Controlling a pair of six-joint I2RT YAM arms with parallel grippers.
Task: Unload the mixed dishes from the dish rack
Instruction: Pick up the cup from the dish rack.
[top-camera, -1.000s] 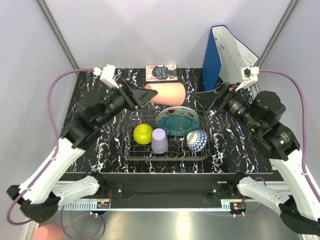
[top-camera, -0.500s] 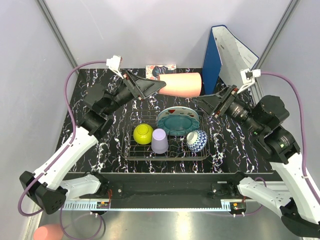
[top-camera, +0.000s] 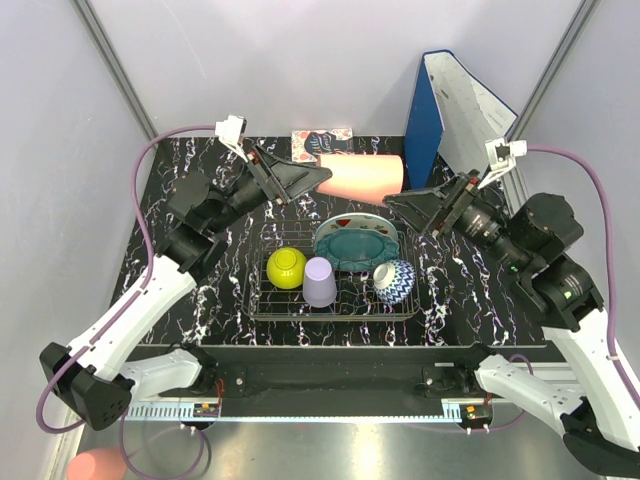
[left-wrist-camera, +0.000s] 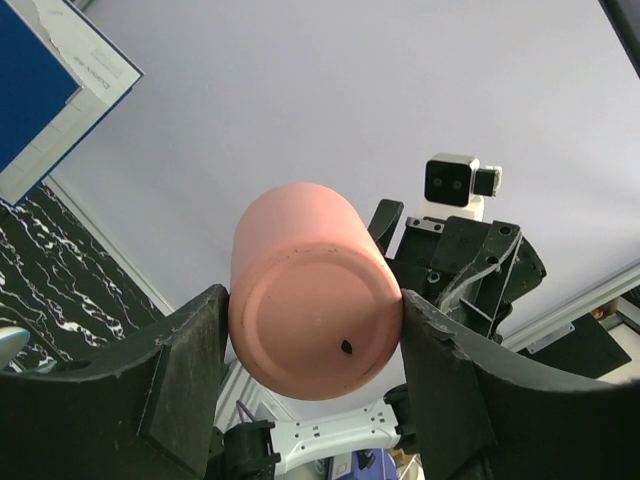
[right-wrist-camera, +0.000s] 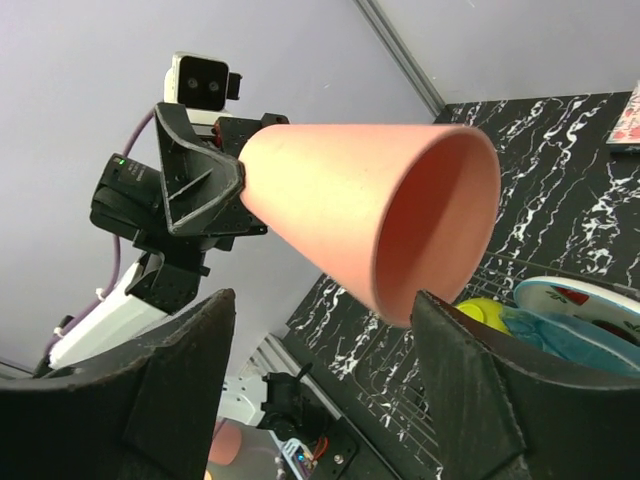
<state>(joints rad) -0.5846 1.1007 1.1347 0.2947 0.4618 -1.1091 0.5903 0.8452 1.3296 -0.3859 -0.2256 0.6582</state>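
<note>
The left tool (top-camera: 320, 174) pinches the pink cup (top-camera: 362, 175) at its base. The cup lies horizontal in the air over the rear of the counter (top-camera: 450, 298), behind the dish rack (top-camera: 350, 313). Since one second ago the cup has shifted rightward, toward the right tool (top-camera: 405, 208), whose fingers are spread and face the cup mouth.

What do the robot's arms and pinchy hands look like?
The left arm and right arm are white near the bottom, with chunky black joints higher up. The left gripper and right gripper each have two black wedge-shaped fingers. A purple cable loops to a small white camera on each wrist.
</note>
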